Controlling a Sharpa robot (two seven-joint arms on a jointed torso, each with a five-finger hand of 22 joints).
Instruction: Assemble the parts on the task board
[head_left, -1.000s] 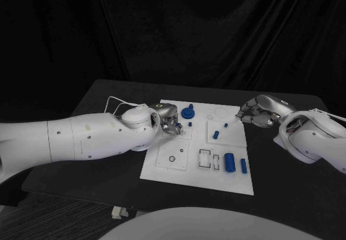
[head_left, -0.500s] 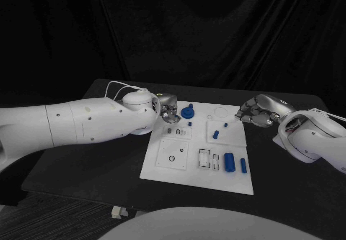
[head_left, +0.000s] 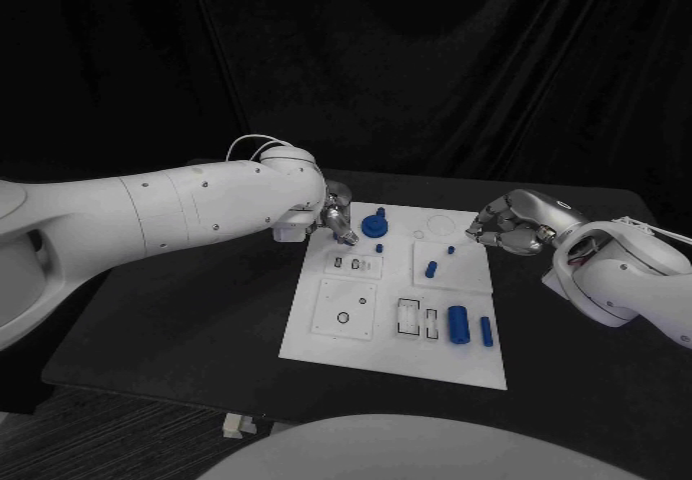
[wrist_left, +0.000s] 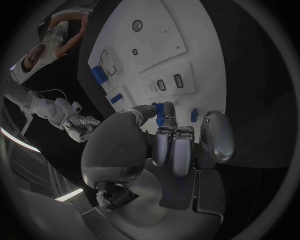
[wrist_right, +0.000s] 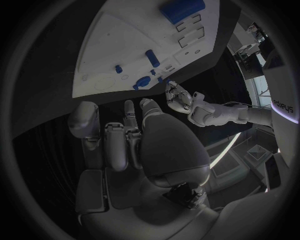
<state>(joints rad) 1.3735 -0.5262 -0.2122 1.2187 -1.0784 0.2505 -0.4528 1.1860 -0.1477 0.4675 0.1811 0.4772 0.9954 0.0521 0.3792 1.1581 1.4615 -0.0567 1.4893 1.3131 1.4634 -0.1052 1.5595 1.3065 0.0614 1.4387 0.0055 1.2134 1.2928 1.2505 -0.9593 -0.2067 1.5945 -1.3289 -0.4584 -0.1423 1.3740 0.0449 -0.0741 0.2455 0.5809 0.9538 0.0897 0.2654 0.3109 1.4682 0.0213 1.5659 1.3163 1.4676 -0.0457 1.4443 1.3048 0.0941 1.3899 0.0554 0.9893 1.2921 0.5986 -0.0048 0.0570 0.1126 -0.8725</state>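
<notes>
Hovering left hand (head_left: 338, 218) by round blue part (head_left: 376, 223), fingers curled, holding small blue part | right hand (head_left: 508, 226) curled, empty, off board (head_left: 397, 355) | advice: align before releasing.

White rectangular task board (head_left: 358, 345) lies mid-table (head_left: 188, 330). Round blue knobbed part (head_left: 376, 224) near board's far edge; large blue cylinder (head_left: 459, 324) toward its near right corner.

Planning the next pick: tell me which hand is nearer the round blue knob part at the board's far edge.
Left. The left hand hovers right beside the round blue knob part; the right hand sits off the white task board's opposite side.
</notes>
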